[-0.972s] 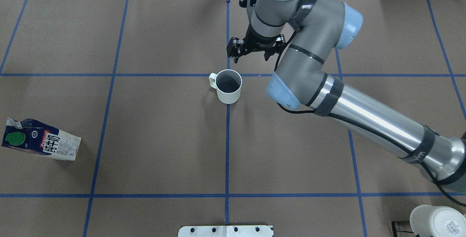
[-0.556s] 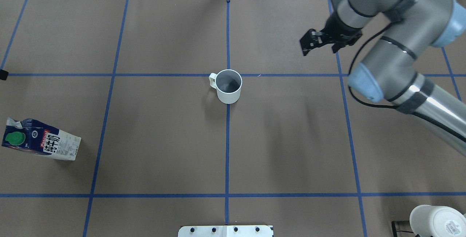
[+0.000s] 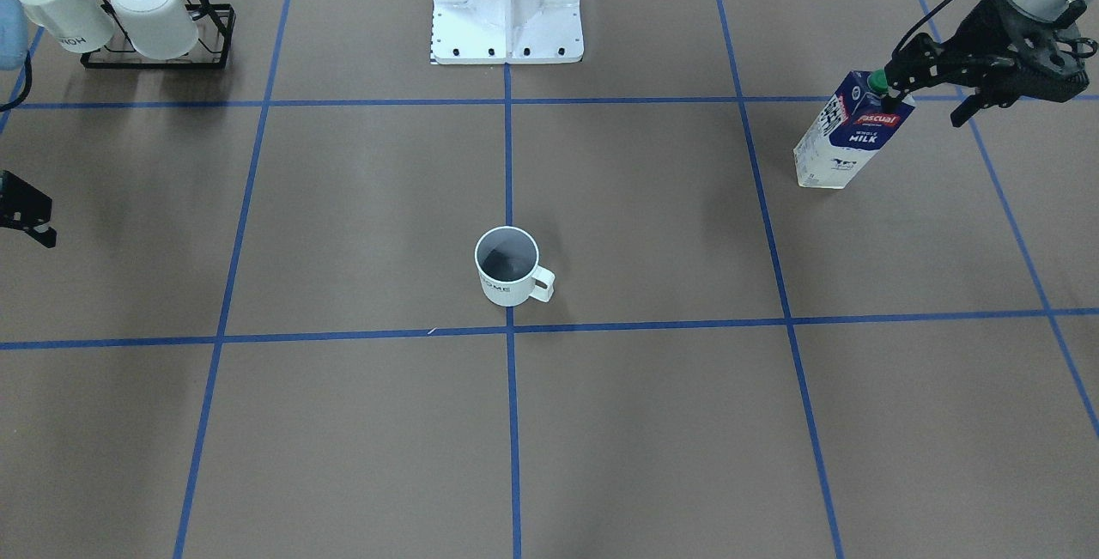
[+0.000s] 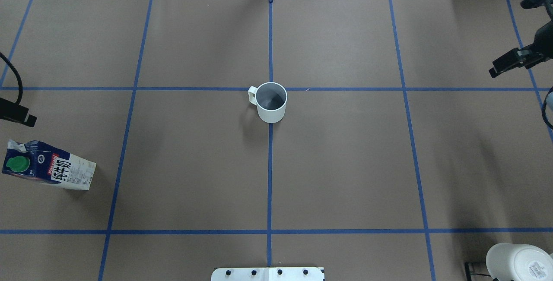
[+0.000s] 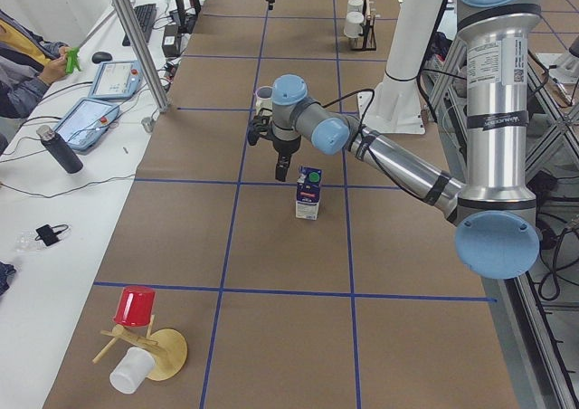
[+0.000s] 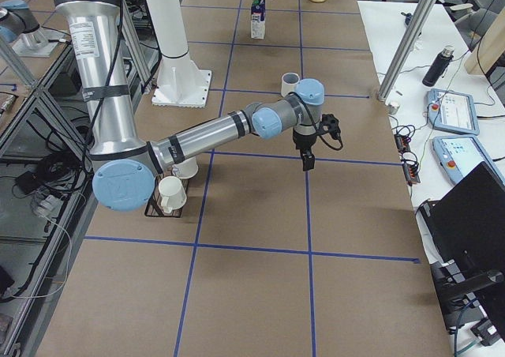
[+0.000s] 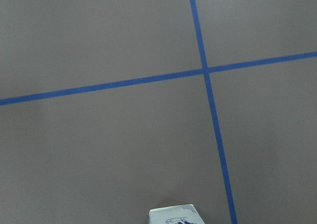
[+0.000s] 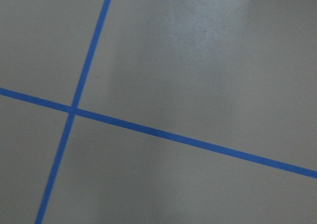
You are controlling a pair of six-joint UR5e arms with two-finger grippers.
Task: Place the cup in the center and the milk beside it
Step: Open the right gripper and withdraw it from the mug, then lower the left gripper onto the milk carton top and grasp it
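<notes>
Taking the cup (image 4: 271, 104) as the hub of a dial, with twelve o'clock pointing away from the robot, on the brown table (image 4: 194, 173) were the white base plate (image 4: 268, 273) at six o'clock and a black rack (image 3: 215, 35) holding two pale mugs (image 3: 154, 16) at about four o'clock. Nearer than the rack, the milk (image 4: 49, 166) stood upright between eight and nine o'clock, well apart from the cup and well in from the table's left edge, its green cap (image 4: 18, 164) on top. The left gripper (image 3: 932, 104) hovered at nine o'clock, just beyond the carton and level with its cap; its fingers were spread and held nothing. The cup itself stood upright on the center (image 4: 302, 104), on the lengthwise blue tape line (image 4: 269, 177) and just on the robot's side of the middle crossing, its handle turned toward ten o'clock and its dark inside showing. The right gripper (image 4: 507, 61) hung above the table between two and three o'clock, well apart from the cup; only part of it showed, but it was spread.
</notes>
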